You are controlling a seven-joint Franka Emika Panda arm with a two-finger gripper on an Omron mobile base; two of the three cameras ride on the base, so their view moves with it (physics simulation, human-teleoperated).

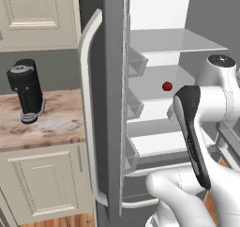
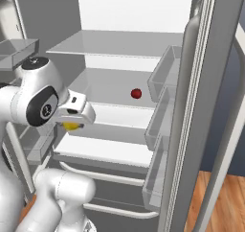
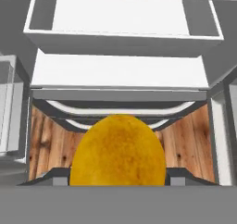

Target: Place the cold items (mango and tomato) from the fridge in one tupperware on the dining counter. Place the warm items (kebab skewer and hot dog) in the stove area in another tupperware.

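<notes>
the fridge (image 2: 119,49) stands open, its door (image 1: 110,104) swung out to the left in the left base view and its pale curved handle (image 1: 89,109) facing the camera. the white arm reaches in toward the shelves. in the hand view the mango (image 3: 118,151) sits large and yellow-orange right at the gripper (image 3: 118,179), flanked on both sides by the dark fingers (image 3: 51,177), so the jaws are clamped on it. in the right base view a sliver of the same yellow fruit shows just under the hand, in front of the lower white shelf (image 2: 105,149). the tomato (image 2: 136,93), small and red, rests on the middle shelf further back, well apart from the gripper. on the marbled top (image 1: 42,123) left of the fridge stands a black appliance (image 1: 26,90), above cream cabinets (image 1: 44,184).
</notes>
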